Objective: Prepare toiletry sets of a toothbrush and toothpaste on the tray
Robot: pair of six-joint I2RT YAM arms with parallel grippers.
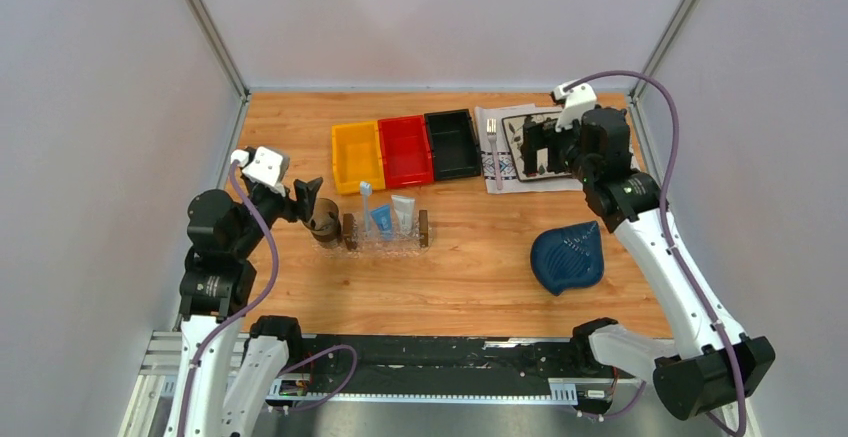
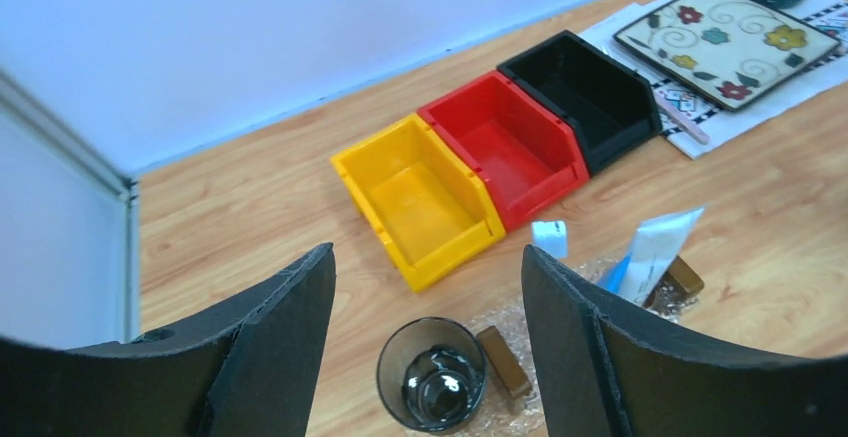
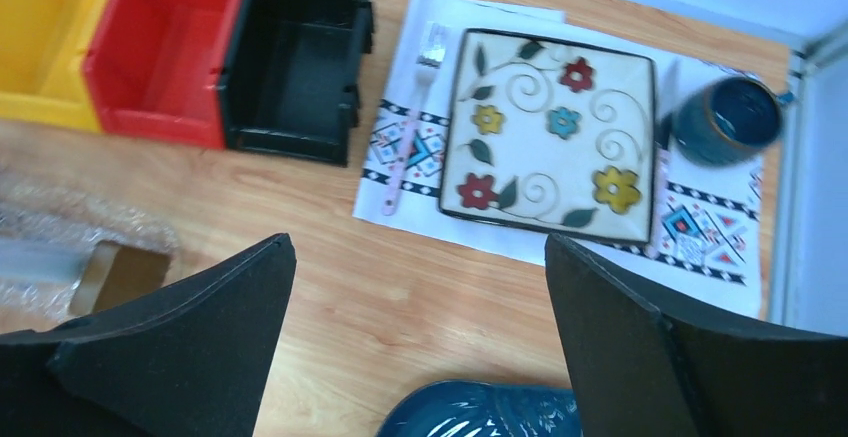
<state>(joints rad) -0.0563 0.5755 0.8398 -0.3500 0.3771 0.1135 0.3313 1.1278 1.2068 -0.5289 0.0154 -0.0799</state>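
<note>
Toothbrush [image 1: 366, 200] stands upright in the clear tray [image 1: 388, 248], just right of the left claw [image 1: 308, 200] and slightly ahead of it. Blue tube [image 1: 381, 219] and white-grey tube [image 1: 403, 214] sit beside the brush, further right from that claw, all three between the tray's brown end blocks. Long axes: the tray runs sideways away from the left claw, and brush and tubes stand upright in it, brush head up. Left claw [image 2: 425, 257] is spread open with nothing between its fingers [image 2: 270, 347]. It hangs above the bench [image 1: 470, 277] with a dark glass [image 2: 432, 385] right below it; whether the glass touches the tray's near block or sits just beside it, can't tell. In the left wrist view the white-grey tube [image 2: 655, 247] shows ahead-right of the claw. Right claw [image 3: 420, 247] is wide open too and empty, up by the floral plate [image 3: 550, 137] and fork [image 3: 415, 122]. It is well apart from the tray, which lies far to its left with only a corner [image 3: 70, 222] in its view. Left arm is clearly nearer. Judgement: one set looks complete on the tray, and any further pick or nudge there suits the left claw reaching right. No brand or writing readable on tubes or brush, print too small.
</note>
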